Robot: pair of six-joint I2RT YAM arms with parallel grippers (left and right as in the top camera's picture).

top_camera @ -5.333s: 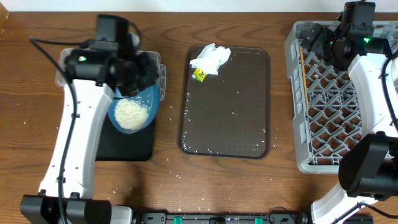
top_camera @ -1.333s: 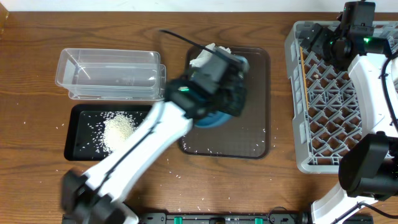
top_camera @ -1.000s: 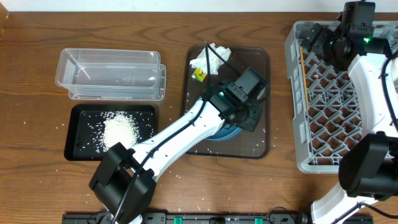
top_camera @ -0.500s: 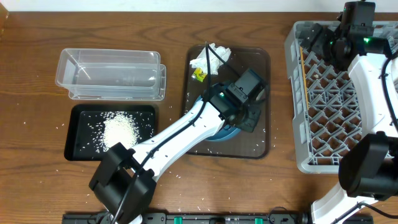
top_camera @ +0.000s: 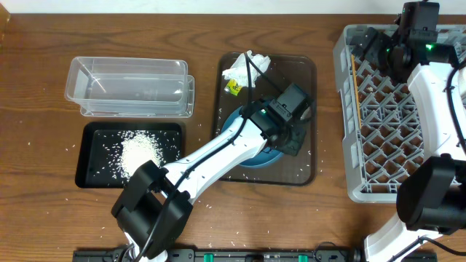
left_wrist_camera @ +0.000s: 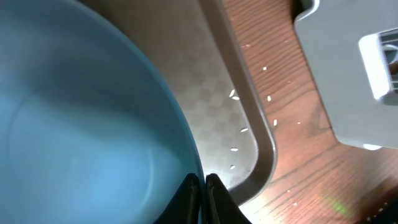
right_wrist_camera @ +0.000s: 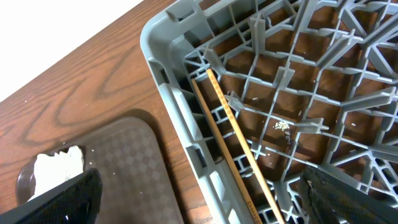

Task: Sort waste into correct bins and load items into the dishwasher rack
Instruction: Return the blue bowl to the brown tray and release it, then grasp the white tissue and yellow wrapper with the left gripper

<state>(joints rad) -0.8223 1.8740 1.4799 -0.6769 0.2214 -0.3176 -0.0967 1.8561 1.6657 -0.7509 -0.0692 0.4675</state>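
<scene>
My left gripper (top_camera: 293,137) is shut on the rim of the large blue bowl (top_camera: 255,155), which sits low over the brown tray (top_camera: 291,73). In the left wrist view the fingers (left_wrist_camera: 194,194) pinch the rim of the empty bowl (left_wrist_camera: 81,124). The rice pile (top_camera: 140,153) lies in the black tub (top_camera: 95,175). The clear tub (top_camera: 131,87) is behind it. The napkin (top_camera: 246,67) and yellow scrap (top_camera: 233,86) lie on the tray's far end. My right gripper (top_camera: 377,45) is open and empty over the grey rack (top_camera: 408,109), above the chopsticks (right_wrist_camera: 231,134).
Loose rice grains are scattered on the tray (left_wrist_camera: 242,124) and on the wood table (top_camera: 211,196). The rack's corner (left_wrist_camera: 348,56) stands just right of the tray. In the right wrist view the napkin (right_wrist_camera: 57,167) shows at the left.
The bowl earlier held rice over the black tub. The rice now lies in that tub, and my left arm has carried the empty bowl right onto the tray. The right arm has not moved.
</scene>
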